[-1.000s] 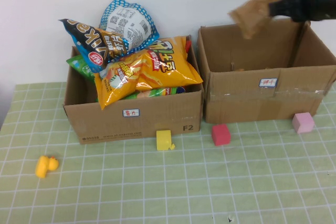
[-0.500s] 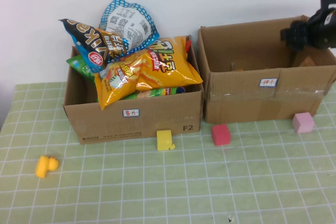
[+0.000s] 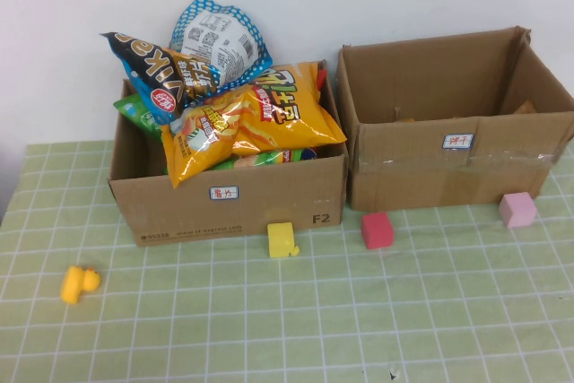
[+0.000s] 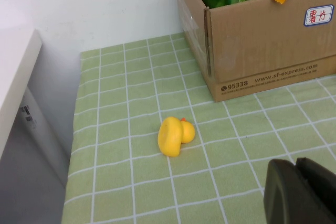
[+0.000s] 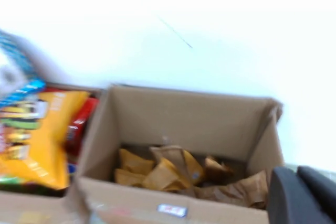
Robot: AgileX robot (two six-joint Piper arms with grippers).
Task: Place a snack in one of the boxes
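The left cardboard box [image 3: 233, 199] is heaped with snack bags; a yellow chip bag [image 3: 269, 114] lies on top. The right cardboard box [image 3: 448, 168] holds several brown snack bags [image 5: 168, 171], and one brown bag [image 5: 241, 192] lies in its near right corner. A brown tip shows inside it in the high view [image 3: 525, 108]. My right gripper [image 5: 298, 174] is out of the high view; it is shut and empty, off the box's right corner. My left gripper [image 4: 296, 169] is shut and empty, well above the table, back from the left box [image 4: 262, 51] and out of the high view.
A yellow duck toy [image 3: 76, 282] lies on the mat front left, also in the left wrist view [image 4: 176, 136]. A yellow block [image 3: 281, 239], a red block [image 3: 378, 230] and a pink block [image 3: 518, 209] sit before the boxes. A white wall stands behind.
My right gripper held a brown bag above the right box, came down over the box, then left the high view to the right. The bag now lies in the box.
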